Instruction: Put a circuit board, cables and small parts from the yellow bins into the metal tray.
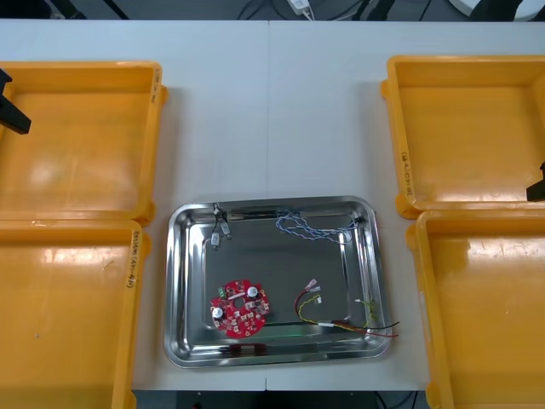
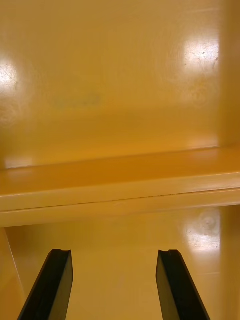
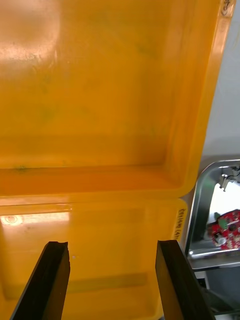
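I am looking at a table where both arms hang back at the sides. The left gripper (image 3: 112,285) has its jaws spread wide with nothing held. Between its fingers lies the bare floor of one of the left yellow bins (image 3: 125,187). The shared rims and a second bare bin floor lie past its fingertips.

The right gripper (image 2: 112,287) is also gaping wide and empty. It sits above the right yellow bins (image 2: 120,195), whose meeting rims cross just ahead of its fingertips.

The metal tray (image 1: 177,281) lies between the two grippers, well apart from both. From the left jaws it sits off to the side of the finger nearer the table's middle.

- **Board:** The round red circuit board (image 1: 240,307) lies flat in the tray, on the side nearer the left gripper.
- **Far wall:** The twisted blue and white cable (image 1: 308,227) is loosely coiled by the tray's far wall.
- **Right side:** The red and yellow cable (image 1: 328,323) trails along the near wall toward the right gripper's side.
- **Far corner:** Small metal parts (image 1: 218,232) rest in the far corner on the left gripper's side.

Every bin floor I can see is bare, so I judge the loading is done. The arms seem held out wide to leave the tray unobstructed.
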